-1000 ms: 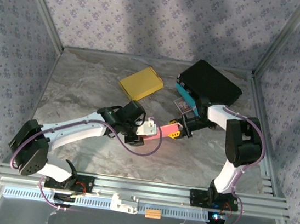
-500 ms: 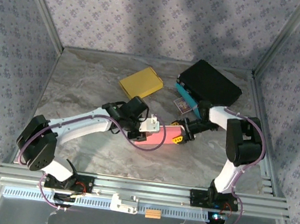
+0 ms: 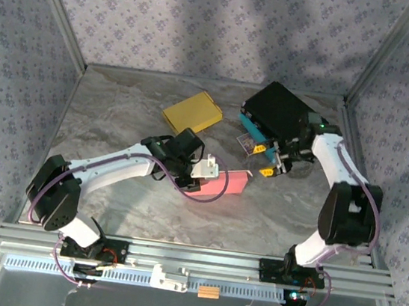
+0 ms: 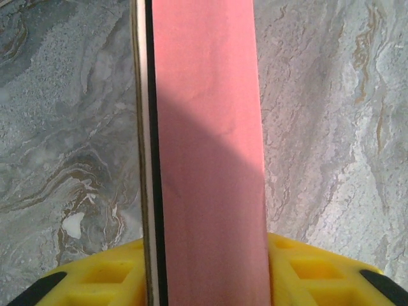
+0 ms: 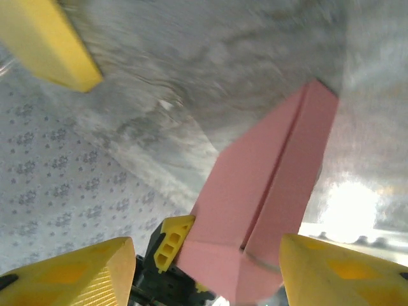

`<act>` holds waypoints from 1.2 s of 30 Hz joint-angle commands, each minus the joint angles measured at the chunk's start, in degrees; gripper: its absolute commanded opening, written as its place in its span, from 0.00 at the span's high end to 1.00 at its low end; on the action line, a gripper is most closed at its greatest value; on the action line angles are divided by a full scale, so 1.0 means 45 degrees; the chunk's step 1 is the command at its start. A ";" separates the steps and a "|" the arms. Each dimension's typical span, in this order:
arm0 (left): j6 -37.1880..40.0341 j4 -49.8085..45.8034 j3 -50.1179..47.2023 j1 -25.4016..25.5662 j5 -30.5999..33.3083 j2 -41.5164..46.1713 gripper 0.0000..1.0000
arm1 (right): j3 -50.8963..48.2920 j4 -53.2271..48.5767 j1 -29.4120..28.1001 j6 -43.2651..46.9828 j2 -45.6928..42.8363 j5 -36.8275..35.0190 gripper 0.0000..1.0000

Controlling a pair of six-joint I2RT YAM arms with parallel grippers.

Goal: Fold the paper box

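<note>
Near the middle of the frame, the left gripper is squeezing the pink box, which is looking only partly folded; the right gripper is hanging spread wide, holding nothing.

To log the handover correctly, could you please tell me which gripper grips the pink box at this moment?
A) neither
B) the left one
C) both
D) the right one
B: the left gripper is closed on the pink box, while the right gripper stands open and apart from it, beside the black box.
</note>
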State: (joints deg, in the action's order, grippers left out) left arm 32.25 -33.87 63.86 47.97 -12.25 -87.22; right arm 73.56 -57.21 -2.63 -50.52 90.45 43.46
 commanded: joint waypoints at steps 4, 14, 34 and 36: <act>-0.0155 -0.0408 0.0449 -0.0248 -0.0593 -0.0330 0.61 | -0.0820 0.1866 -0.1368 0.5306 -0.3704 -0.5288 0.56; -0.0077 -0.0637 0.0702 -0.0289 -0.0613 -0.0518 0.62 | -0.2475 0.1913 -0.3221 1.0997 -0.5506 -0.6116 0.61; 0.0060 -0.0700 0.0629 -0.0405 -0.0727 -0.0495 0.62 | -0.1297 0.0490 -0.4727 1.2565 -0.3329 -0.6327 0.57; 0.0060 -0.0686 0.0654 -0.0412 -0.0741 -0.0501 0.62 | -0.1307 0.0548 -0.4726 1.2575 -0.3224 -0.6405 0.58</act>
State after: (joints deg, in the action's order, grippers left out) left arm 31.90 -35.40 65.10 46.48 -13.93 -89.10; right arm 66.00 -53.41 -23.62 4.16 75.24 15.20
